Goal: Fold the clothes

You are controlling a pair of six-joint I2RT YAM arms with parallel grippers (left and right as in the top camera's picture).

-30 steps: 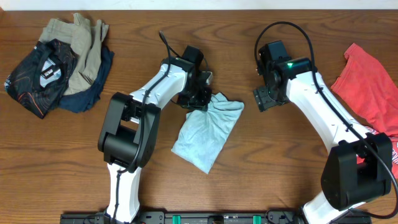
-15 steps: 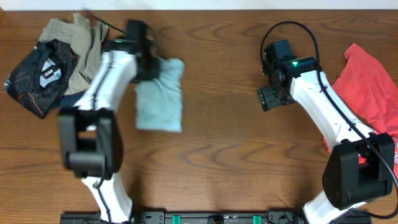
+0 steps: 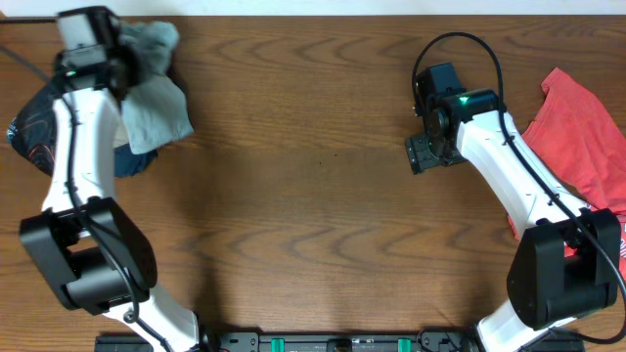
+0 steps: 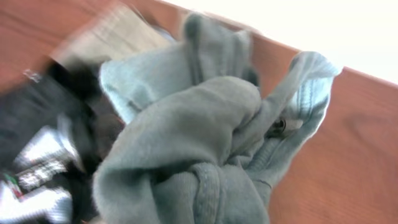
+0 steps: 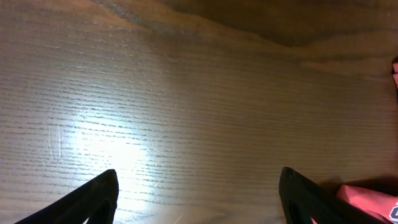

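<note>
Overhead, the left gripper at the far left is clamped on the pale blue-grey T-shirt, bunched over a pile of dark clothes. The right gripper gapes empty, and the red T-shirt lies at the right edge. In the left wrist view, the blue-grey folds fill the middle of the frame. In the right wrist view, spread fingers hang above the bare table.

We count one pale blue-grey T-shirt, one red T-shirt, one black patterned garment, one navy garment, one tan garment, two arms, the left arm and the right arm, and one surface.
</note>
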